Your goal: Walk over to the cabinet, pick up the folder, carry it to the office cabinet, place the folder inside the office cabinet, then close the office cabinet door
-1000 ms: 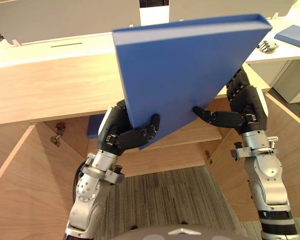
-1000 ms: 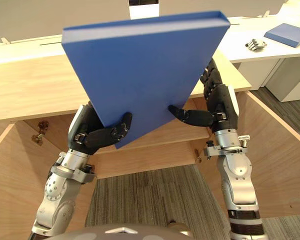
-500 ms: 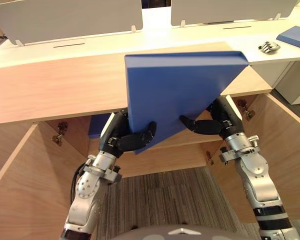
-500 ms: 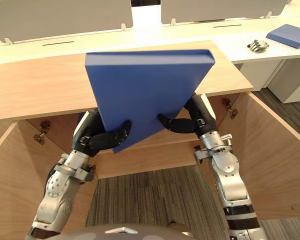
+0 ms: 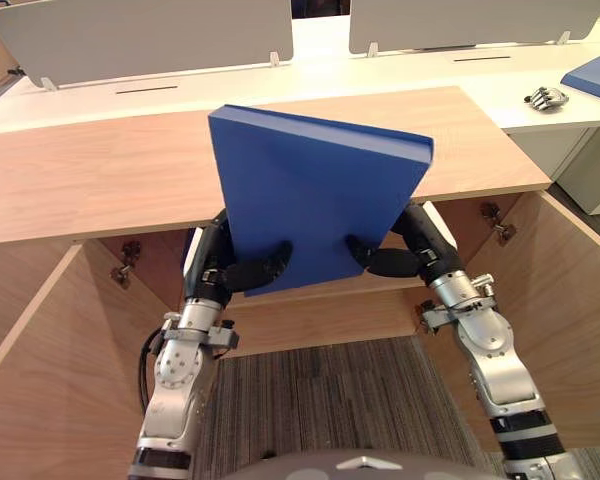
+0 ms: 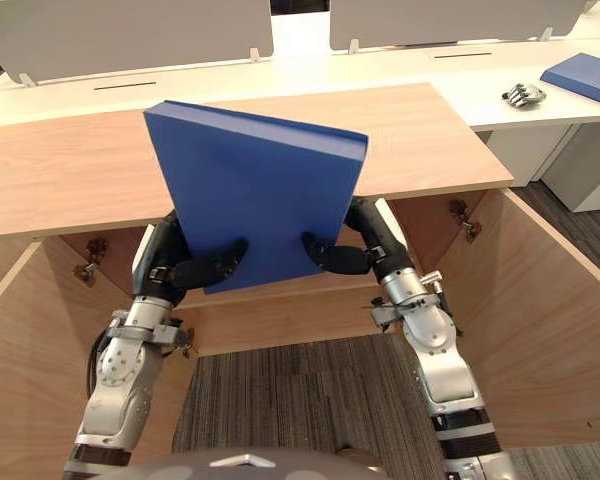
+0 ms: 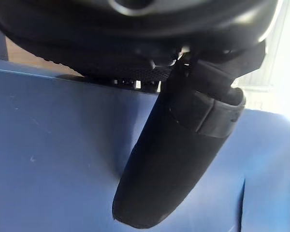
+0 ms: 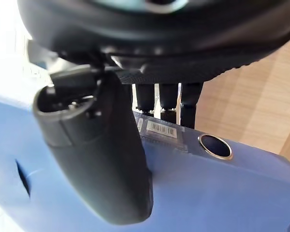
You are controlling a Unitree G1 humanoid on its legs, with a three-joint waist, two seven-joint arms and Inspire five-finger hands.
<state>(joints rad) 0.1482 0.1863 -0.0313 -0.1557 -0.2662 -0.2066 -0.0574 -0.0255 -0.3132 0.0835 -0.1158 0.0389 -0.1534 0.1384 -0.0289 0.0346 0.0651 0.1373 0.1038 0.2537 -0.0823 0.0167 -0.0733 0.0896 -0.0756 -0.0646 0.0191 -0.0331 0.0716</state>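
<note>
A large blue folder [image 5: 315,205] is held up on edge, tilted, in front of the open wooden cabinet [image 5: 100,170], its lower edge at the cabinet's opening. My left hand [image 5: 242,272] grips its lower left corner, thumb on the near face and fingers behind. My right hand [image 5: 385,262] grips the lower right corner the same way. In the left wrist view the thumb [image 7: 174,154] presses flat on the blue cover [image 7: 53,159]. In the right wrist view the thumb [image 8: 106,159] lies on the folder [image 8: 222,193], with the fingers behind its spine.
The cabinet's two doors stand swung open, the left door [image 5: 40,370] and the right door [image 5: 570,300]. A shelf [image 5: 320,310] shows inside. Behind is a white desk [image 5: 140,90] with grey dividers, a second blue folder [image 5: 595,75] and a small silver object [image 5: 545,97].
Both hands have brought the folder down and away from the camera towards the cabinet opening, turning it more upright. The folder is lower now, showing more of the cabinet top.
</note>
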